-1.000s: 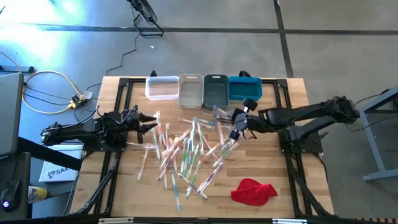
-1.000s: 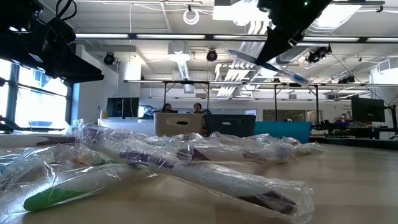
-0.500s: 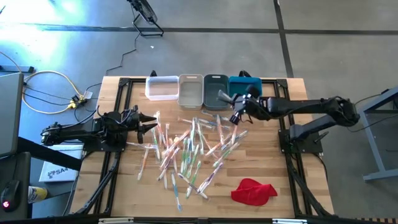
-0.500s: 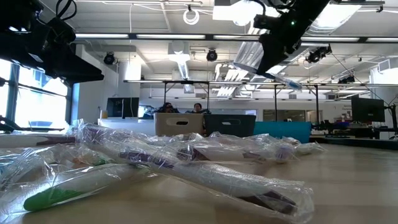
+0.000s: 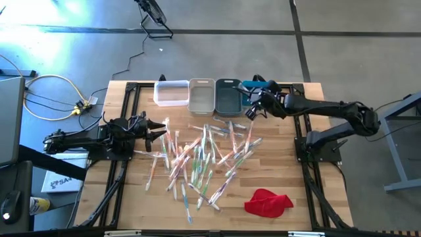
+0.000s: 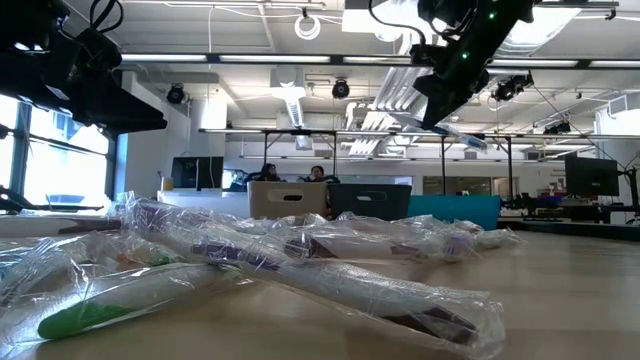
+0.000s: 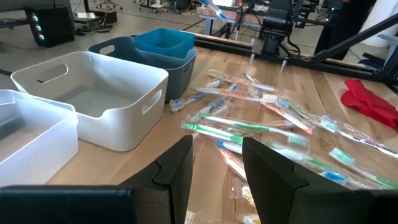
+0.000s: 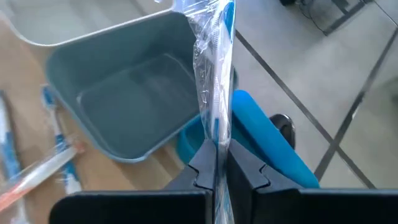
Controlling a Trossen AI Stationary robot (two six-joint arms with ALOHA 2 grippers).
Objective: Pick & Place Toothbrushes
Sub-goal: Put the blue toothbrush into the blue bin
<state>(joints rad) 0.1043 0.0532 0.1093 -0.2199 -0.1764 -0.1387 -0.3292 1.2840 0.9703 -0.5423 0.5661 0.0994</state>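
Moved: right gripper (image 5: pixel 253 109) carried its wrapped blue toothbrush (image 8: pixel 219 68) from above the toothbrushes (image 5: pixel 200 155) up to the blue bin (image 5: pixel 266 87).
Left gripper (image 5: pixel 158 130): open, empty, just left of the pile.
Right gripper: clamped on the toothbrush.
Risk: releasing here could drop it into the grey bin (image 5: pixel 228 95) instead.
Bins: white (image 7: pixel 93 93), grey, blue look empty.

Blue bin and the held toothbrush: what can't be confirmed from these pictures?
- Blue bin: high view, right tool and arm cover most of it; contents unseen.
- Same bin, right wrist view: the held toothbrush and the fingers block its inside.
- Held toothbrush: its head is cut off by the right wrist picture's edge; too small in the low view.
- Left tool: waits beside the pile.
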